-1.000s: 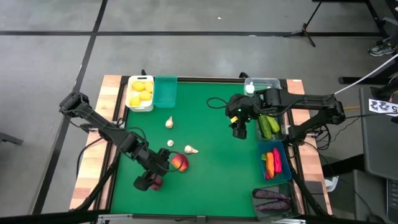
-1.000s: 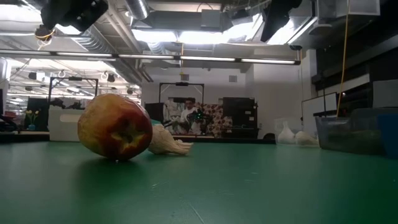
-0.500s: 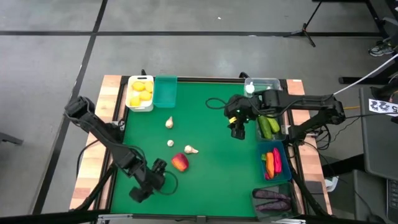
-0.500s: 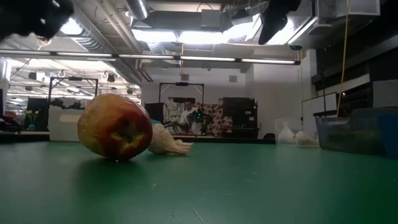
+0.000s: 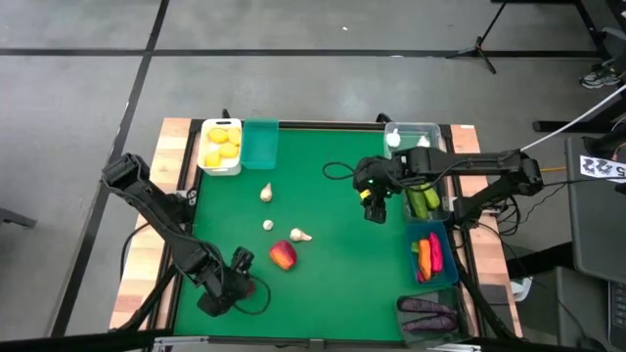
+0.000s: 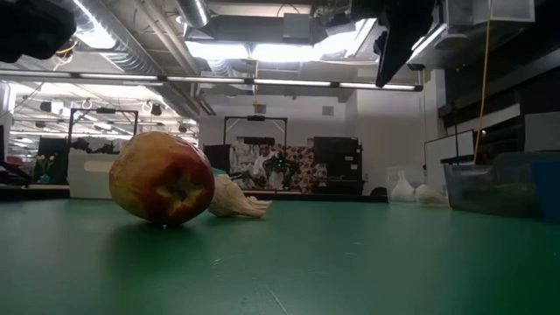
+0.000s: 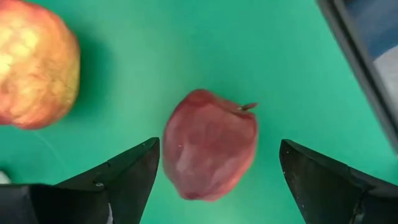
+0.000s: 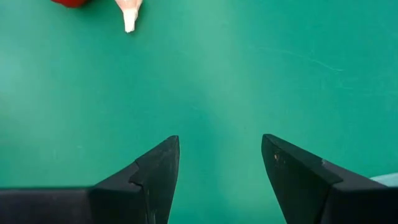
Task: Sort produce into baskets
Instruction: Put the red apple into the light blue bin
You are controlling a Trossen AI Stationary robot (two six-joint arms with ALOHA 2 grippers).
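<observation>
A dark red apple (image 7: 210,144) lies on the green mat (image 5: 333,244) near its near left corner. My left gripper (image 7: 217,180) hangs open over it, pointing steeply down, one finger on either side and clear of it. A red-and-yellow apple (image 5: 283,256) lies just beyond, with three white garlic bulbs (image 5: 301,235) (image 5: 268,225) (image 5: 266,194) farther off. My right gripper (image 5: 375,207) hangs open above bare mat at the right, holding nothing.
At the far left stand a white basket of lemons (image 5: 220,147) and a teal basket (image 5: 260,144). Along the right edge are a clear basket (image 5: 416,132), a dark basket with cucumbers (image 5: 423,198), a blue one with carrots and chilies (image 5: 430,254) and one with eggplants (image 5: 428,313).
My left arm has swung toward the table's near edge and sunk, and its gripper has turned and now stands over the dark red apple, still open. My right gripper has come down a little. The produce has not moved.
</observation>
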